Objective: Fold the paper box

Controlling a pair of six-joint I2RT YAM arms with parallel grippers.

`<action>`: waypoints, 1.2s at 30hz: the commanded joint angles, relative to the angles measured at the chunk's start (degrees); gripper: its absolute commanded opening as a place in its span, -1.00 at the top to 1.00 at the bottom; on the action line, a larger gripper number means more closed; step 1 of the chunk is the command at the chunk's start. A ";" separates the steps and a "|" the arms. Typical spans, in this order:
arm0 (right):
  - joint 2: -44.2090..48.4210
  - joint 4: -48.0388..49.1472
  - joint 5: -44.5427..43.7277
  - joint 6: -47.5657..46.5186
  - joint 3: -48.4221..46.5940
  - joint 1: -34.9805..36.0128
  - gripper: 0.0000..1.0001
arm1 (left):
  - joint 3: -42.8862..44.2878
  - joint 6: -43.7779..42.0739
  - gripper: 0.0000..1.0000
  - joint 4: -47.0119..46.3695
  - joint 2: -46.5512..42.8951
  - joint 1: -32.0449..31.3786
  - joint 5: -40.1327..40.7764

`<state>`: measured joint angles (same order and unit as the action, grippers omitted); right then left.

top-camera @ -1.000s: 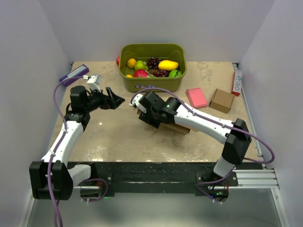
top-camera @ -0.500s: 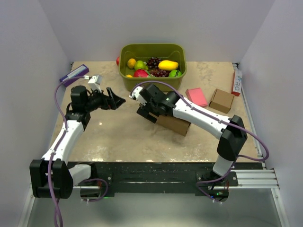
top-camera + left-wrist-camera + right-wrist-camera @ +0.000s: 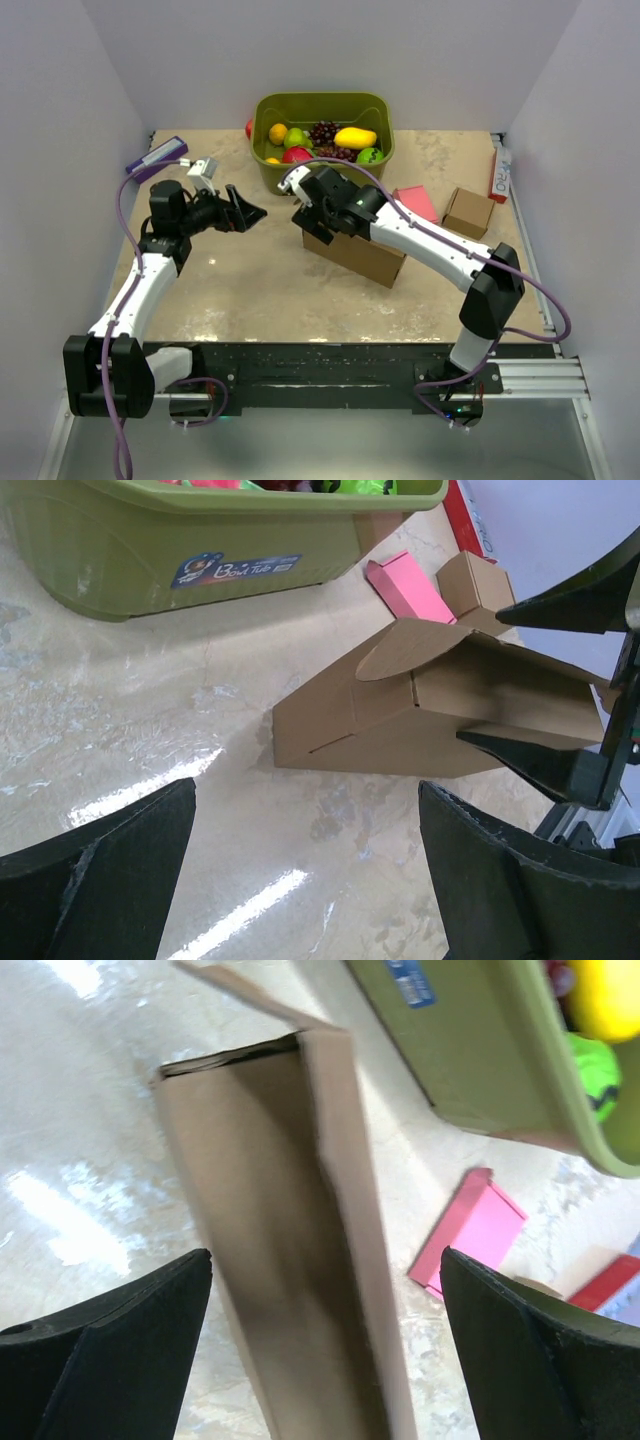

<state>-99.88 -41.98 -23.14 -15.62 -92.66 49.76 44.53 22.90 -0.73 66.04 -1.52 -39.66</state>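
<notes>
You've got matt brown cardboard paper box [image 3: 400, 715], glossy stone-look tabletop [image 3: 150, 730] w/ glare, smooth green plastic tub [image 3: 200, 540].

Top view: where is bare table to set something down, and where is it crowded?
Widest bare patch: the near strip between the paper box and the black base rail. A smaller one between the left gripper and the box. Also bare: right of the green tub. Crowded: around the pink block and small box, by the right arm.

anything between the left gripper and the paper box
Nothing. Only bare tabletop lies between the open left gripper and the paper box, clearest in the left wrist view.
</notes>
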 commanded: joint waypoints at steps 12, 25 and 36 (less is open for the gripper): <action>22.16 7.44 -7.53 12.70 8.45 -0.19 -0.97 | 0.55 -1.54 -0.92 -5.51 -0.65 -3.22 -3.85; 47.31 -4.60 -19.40 45.67 28.06 -0.19 -0.94 | 4.86 -7.96 -0.90 -5.58 1.71 -11.66 5.73; 47.76 -8.03 -22.30 47.96 29.91 -0.19 -0.81 | 14.17 -8.57 -0.88 -5.51 12.61 -13.42 6.35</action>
<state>-50.50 -48.31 -42.52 28.82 -63.37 49.74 54.26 16.60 -4.60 76.27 -13.96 -34.13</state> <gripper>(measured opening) 0.920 0.945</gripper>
